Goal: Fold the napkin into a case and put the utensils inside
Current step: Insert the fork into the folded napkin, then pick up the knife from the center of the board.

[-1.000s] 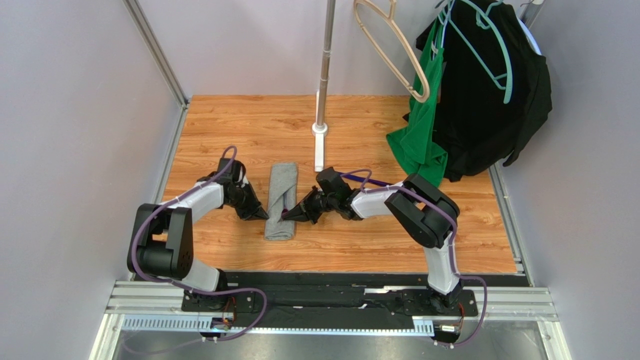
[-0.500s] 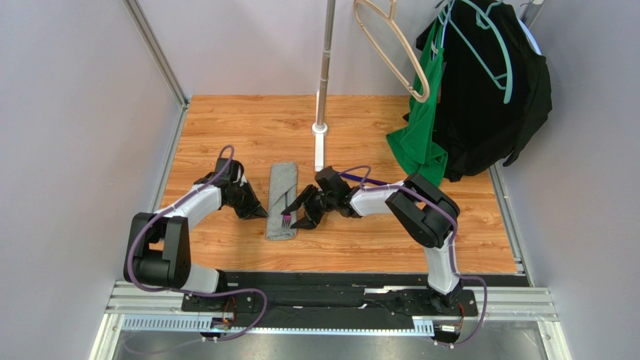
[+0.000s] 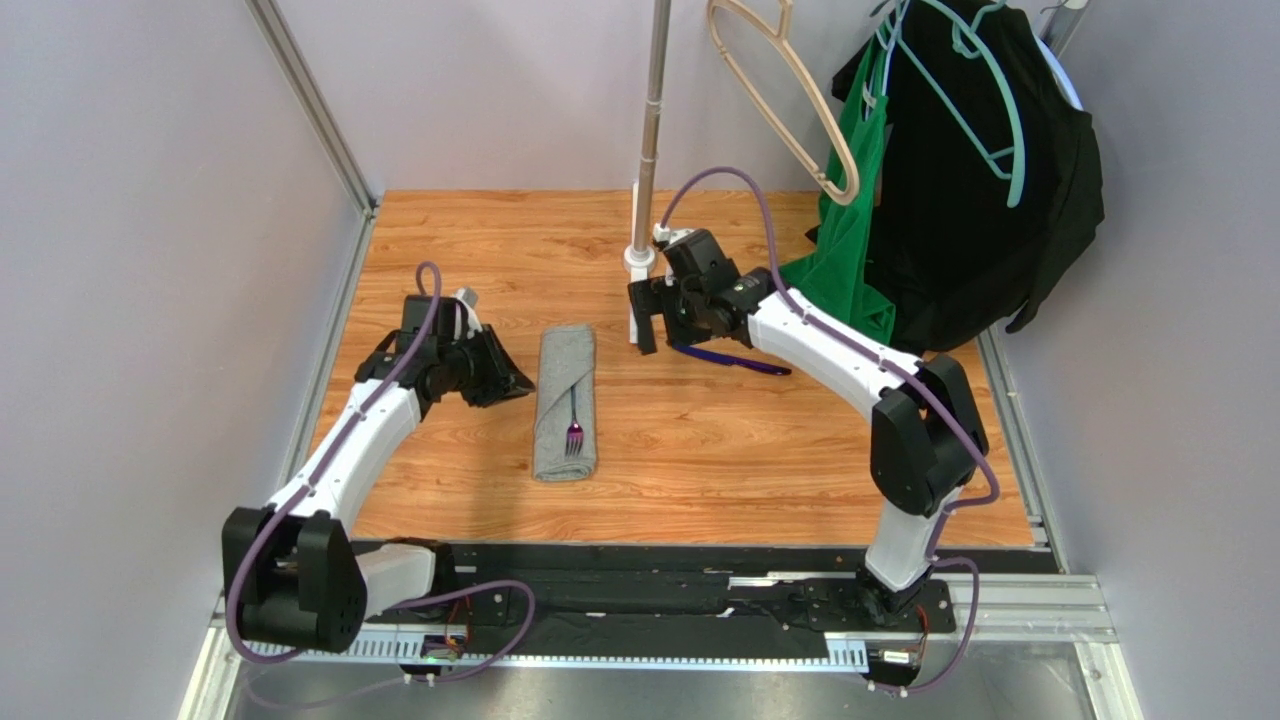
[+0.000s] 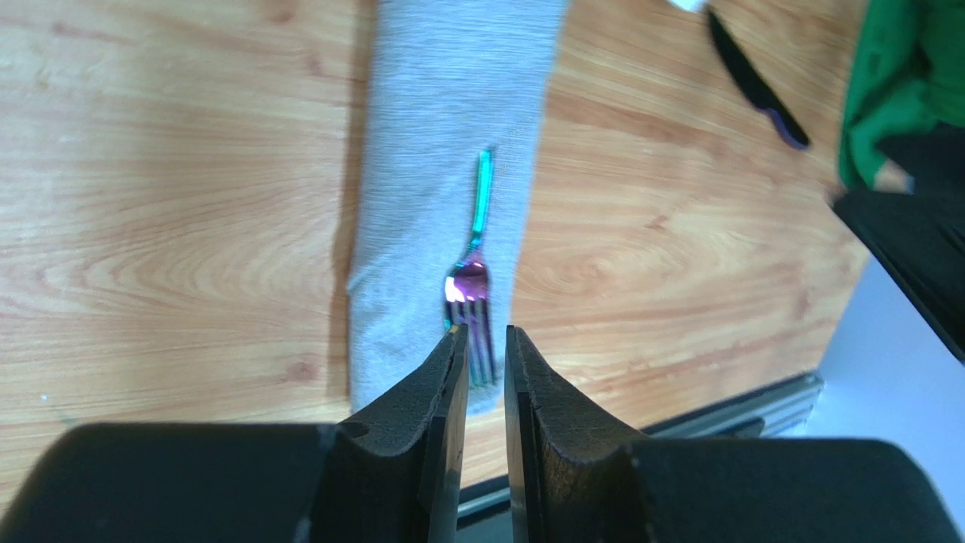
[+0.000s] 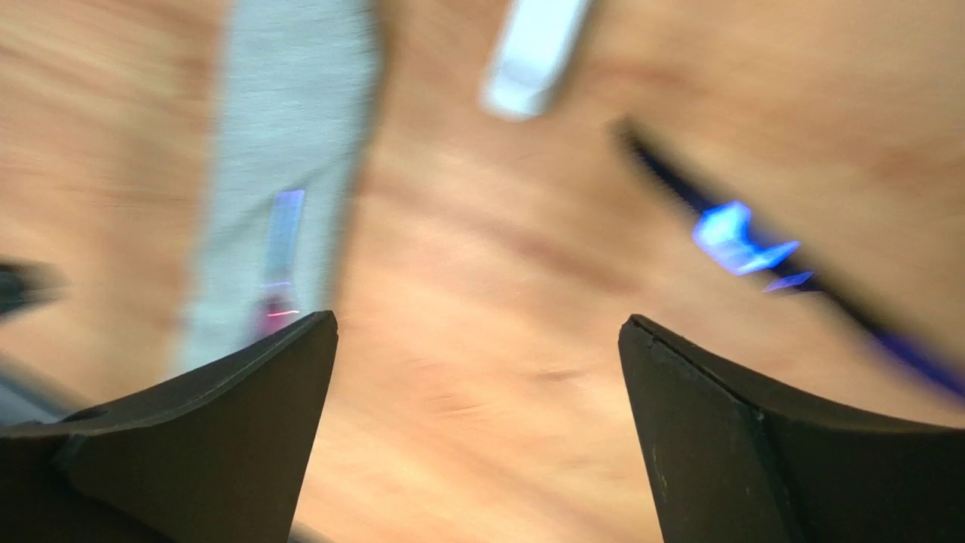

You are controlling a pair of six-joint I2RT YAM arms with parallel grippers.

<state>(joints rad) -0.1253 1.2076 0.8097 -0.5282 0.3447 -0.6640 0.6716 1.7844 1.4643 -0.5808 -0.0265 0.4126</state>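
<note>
On my counter [image 3: 451,255] the grey case [image 3: 567,360] lies folded in a long strip. My left tool [image 4: 485,334] hangs beside it, narrowly parted and empty; my right tool [image 5: 478,320] gapes wide near the dark purple knife [image 3: 732,360], the fork [image 3: 573,435] resting on the case's near end

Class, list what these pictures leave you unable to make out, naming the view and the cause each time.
Right wrist view: motion blur smears the knife and fork; no detail.
Left wrist view: the top edge cuts off the case; the left gripper partly hides the fork's tines.
Top view: too small to tell whether the fork handle is tucked in.
</note>
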